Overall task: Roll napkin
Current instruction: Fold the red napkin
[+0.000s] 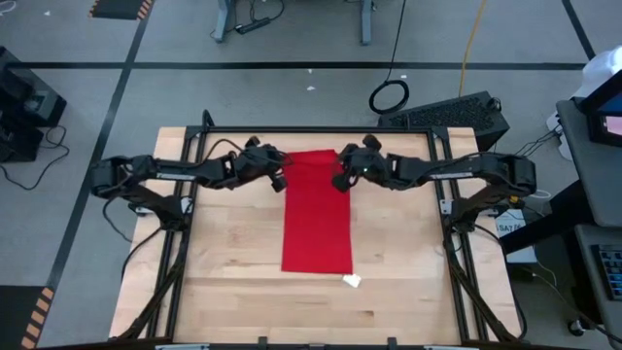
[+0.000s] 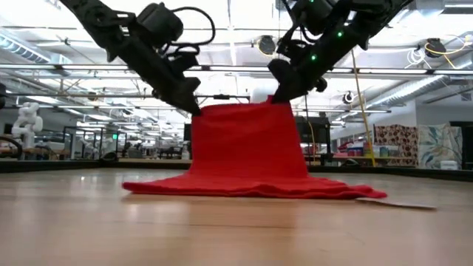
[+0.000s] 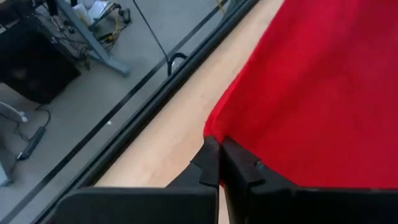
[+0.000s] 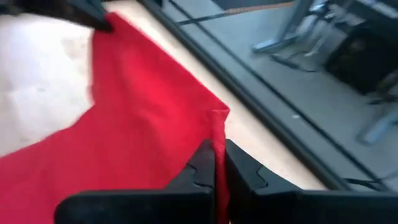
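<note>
The red napkin (image 1: 317, 214) lies as a long strip running from the table's far side toward its near side. Its far end is lifted off the wood and its near part (image 2: 251, 188) rests flat on the table. My left gripper (image 1: 283, 178) is shut on the far left corner and my right gripper (image 1: 339, 181) is shut on the far right corner. A small white tag (image 1: 351, 281) shows at the napkin's near right corner. My left gripper pinches the napkin's far left corner (image 3: 214, 134) between its two fingers, slanting down from the table's left. The corner is lifted clear and the cloth hangs below it. My right gripper pinches the napkin's far right corner (image 4: 219, 118) between its two fingers, slanting down from the table's right. The corner is lifted clear; the cloth stretches across to the other corner (image 4: 107, 23) and hangs down to the table.
A black metal frame (image 1: 321, 129) runs along the table's far edge and down both sides. Bare wood (image 1: 224, 253) lies left, right and near of the napkin. Beyond the far edge is grey floor with cables and desk legs.
</note>
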